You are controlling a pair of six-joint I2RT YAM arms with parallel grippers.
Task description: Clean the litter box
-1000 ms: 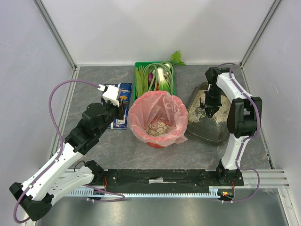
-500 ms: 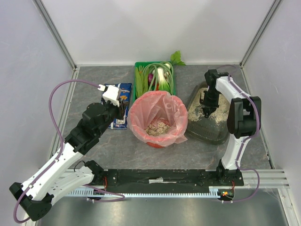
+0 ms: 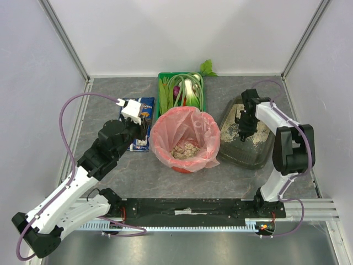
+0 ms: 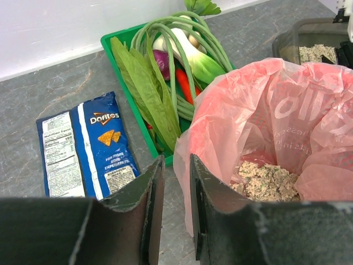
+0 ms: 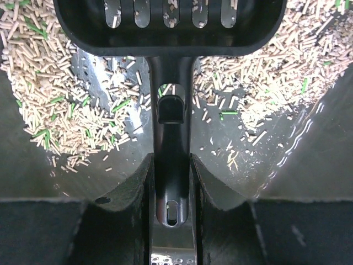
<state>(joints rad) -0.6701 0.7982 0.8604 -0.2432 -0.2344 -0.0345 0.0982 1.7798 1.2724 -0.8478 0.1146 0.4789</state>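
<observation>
The litter box, a dark shallow tray, lies at the right of the table with beige pellets spread over its floor. My right gripper hangs over it, shut on the handle of a black slotted scoop. The scoop's head is down among the pellets, and bare tray floor shows around the handle. My left gripper hovers just left of the pink-bagged red bin. Its jaws stand a narrow gap apart, with the bag's edge beside the right finger and grey table showing through.
Scooped litter lies at the bottom of the pink bag. A green crate of vegetables stands behind the bin. A blue Doritos bag lies flat to the bin's left, under my left wrist. Frame posts and white walls close in the table.
The litter box lies flat, as it did a second ago. My right arm's elbow has swung outward and nearer with the scoop still held. The left arm has stayed put.
</observation>
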